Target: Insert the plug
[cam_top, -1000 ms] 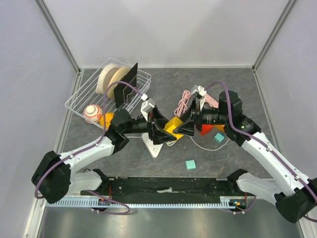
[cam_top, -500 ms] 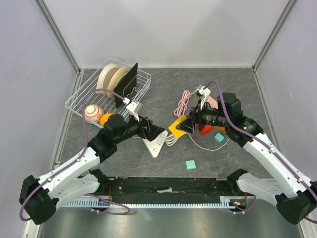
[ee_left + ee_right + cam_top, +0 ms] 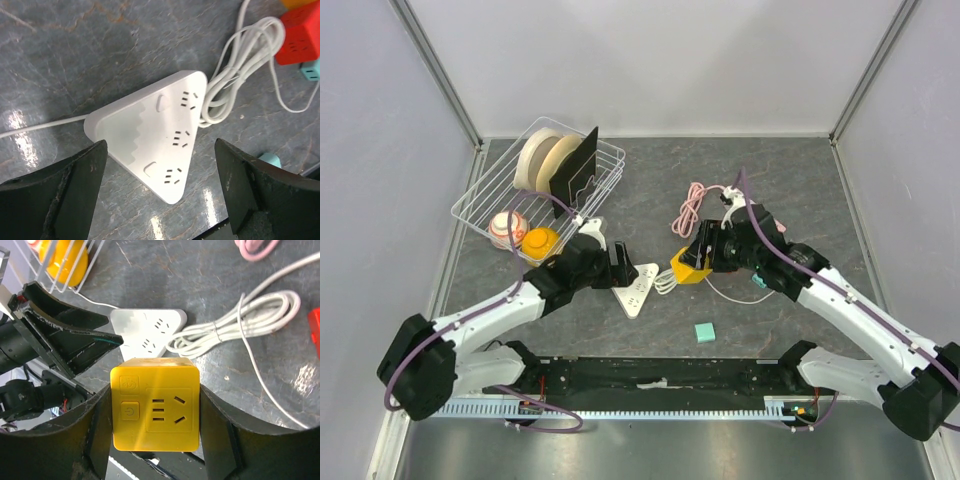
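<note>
Now drawn back toward its base, the left claw (image 3: 160, 150) hangs wide open and empty over the white power strip (image 3: 638, 288). A second ago it stood nose to nose with the right claw farther up the table. The right claw (image 3: 155, 412) has since come closer to the strip. With its jaws about half spread, it grips one yellow socket cube (image 3: 688, 268) by its sides.

The single strip lies flat with three outlets facing up. Its bundled white cord (image 3: 225, 95) rests just beside it, between strip and cube, and the plug end cannot be made out. One teal block (image 3: 705, 332) sits nearest the arms, and a second teal piece (image 3: 312, 72) lies by one red cube (image 3: 300, 35). Beyond them lies one coiled pink cable (image 3: 695, 205).

At far left, one wire basket (image 3: 470, 205) holds two tape rolls (image 3: 535, 155), a striped ball (image 3: 503, 228), an orange object (image 3: 540, 240) and a black panel (image 3: 578, 165). The table (image 3: 800, 180) is grey, veined like stone, and closed in by pale walls (image 3: 670, 60).
</note>
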You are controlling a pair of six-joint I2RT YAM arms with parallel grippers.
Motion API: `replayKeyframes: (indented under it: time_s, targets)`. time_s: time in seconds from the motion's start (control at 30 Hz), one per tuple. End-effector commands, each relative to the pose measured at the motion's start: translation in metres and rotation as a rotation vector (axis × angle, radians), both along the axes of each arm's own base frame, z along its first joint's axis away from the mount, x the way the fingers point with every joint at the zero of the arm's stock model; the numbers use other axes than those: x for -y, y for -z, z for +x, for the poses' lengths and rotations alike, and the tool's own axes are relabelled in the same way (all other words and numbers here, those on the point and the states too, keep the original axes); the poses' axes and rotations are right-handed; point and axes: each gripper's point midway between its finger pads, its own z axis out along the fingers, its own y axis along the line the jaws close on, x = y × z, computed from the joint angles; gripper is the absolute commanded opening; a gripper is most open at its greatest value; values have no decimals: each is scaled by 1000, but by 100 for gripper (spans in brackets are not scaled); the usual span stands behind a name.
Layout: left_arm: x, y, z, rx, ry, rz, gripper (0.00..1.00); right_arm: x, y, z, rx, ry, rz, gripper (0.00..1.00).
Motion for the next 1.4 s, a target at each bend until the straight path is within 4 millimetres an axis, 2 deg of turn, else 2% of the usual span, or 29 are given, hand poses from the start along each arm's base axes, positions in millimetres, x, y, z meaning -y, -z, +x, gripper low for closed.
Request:
replayKeyframes:
  time_s: [0.0, 0.17, 0.3, 0.47, 0.57, 0.63, 0.7, 0.8, 0.83, 0.97, 1.07, 1.17, 1.23, 1.27, 1.37]
  targets:
    - [6, 15, 5, -82, -81, -46, 94, -9, 7, 7, -10, 121, 62, 0]
    - [9, 31, -6, -174, -129, -106, 93, -24, 17, 1, -5, 132, 94, 0]
    - [19, 34, -17, -237, -159, -194, 93, -24, 19, 1, 5, 156, 94, 0]
    - [51, 35, -36, -290, -107, -277, 93, -11, 12, 5, 54, 206, 89, 0]
    - [70, 27, -48, -304, -82, -329, 93, -6, 12, 5, 61, 227, 87, 0]
    - [76, 20, -52, -300, -67, -346, 92, -4, 14, 3, 54, 230, 76, 0]
    - [69, 9, -50, -257, -83, -338, 92, -2, 17, 2, 45, 233, 69, 0]
    - [42, 6, -39, -189, -155, -251, 92, -1, 19, 0, 39, 233, 74, 0]
    - [35, 0, -36, -165, -165, -253, 92, 0, 19, -1, 39, 234, 73, 0]
    - [-3, 7, -16, -120, -224, -174, 92, -2, 20, -2, 34, 225, 76, 0]
    - [-16, 11, -1, -97, -195, -138, 92, -5, 23, -4, 20, 218, 84, 0]
    - [-11, 13, 9, -122, -127, -144, 92, -8, 23, -5, 13, 208, 101, 0]
    - [-3, 12, 12, -137, -88, -157, 92, -9, 24, -4, 11, 208, 103, 0]
    - [0, 20, 13, -158, -80, -151, 92, -9, 24, -5, 9, 208, 103, 0]
    - [11, 22, 13, -185, -34, -179, 92, -10, 27, -7, -2, 204, 106, 0]
